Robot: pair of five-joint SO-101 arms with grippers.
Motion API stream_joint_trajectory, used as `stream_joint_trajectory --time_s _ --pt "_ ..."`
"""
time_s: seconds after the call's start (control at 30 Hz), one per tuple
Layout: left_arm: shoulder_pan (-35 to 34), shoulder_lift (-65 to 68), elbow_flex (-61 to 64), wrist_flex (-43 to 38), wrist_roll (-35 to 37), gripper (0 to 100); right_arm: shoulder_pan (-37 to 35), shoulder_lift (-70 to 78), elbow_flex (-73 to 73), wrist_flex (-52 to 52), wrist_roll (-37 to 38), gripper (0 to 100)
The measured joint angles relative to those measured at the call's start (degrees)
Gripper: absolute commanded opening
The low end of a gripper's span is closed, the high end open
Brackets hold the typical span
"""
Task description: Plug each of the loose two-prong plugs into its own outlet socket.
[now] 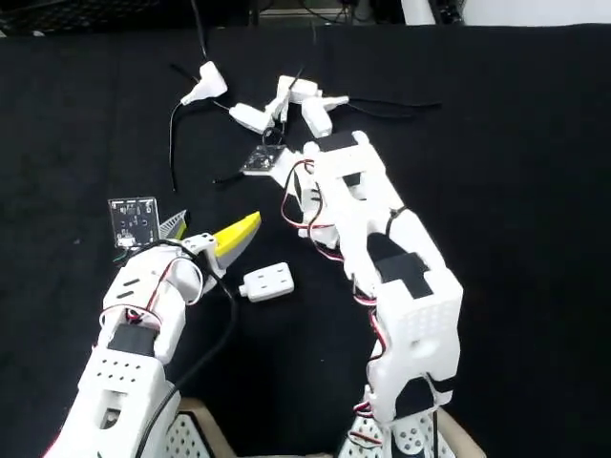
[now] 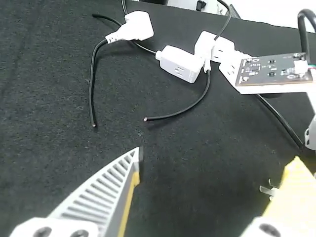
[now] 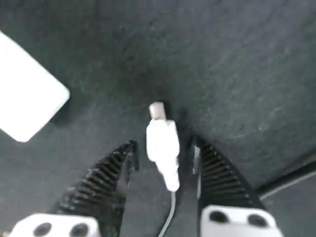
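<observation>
Plug (image 3: 163, 140) lies flat on the worktop (image 3: 237, 74) between our right fingers (image 3: 111, 170), which stand open on either side and hold nothing yet, so we reckon it best to close squarely on its body, behind the prongs (image 3: 157, 111), while our left fingers (image 2: 108, 182) stand wide open and empty.

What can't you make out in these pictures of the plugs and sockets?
- Right wrist view: the white plug between the fingers of the right gripper is blurred; its prongs cannot be counted.
- Right wrist view: a white block is cut off by the edge and blurred; plug or socket, unclear.
- Left wrist view: a circuit board covers part of the plug cluster.
</observation>
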State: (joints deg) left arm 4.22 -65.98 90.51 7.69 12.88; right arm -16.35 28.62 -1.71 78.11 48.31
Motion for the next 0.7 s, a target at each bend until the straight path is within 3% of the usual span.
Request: stream_joint_trajectory --time_s 0.4,0.7 --pt "0.0 0.0 0.0 0.0 0.0 43 0.2 2.7 -2.5 -0.4 -0.1 1.2" --pt "0.0 0.0 0.0 0.0 0.0 43 0.1 3.0 -12.9 11.6 -0.1 1.2"
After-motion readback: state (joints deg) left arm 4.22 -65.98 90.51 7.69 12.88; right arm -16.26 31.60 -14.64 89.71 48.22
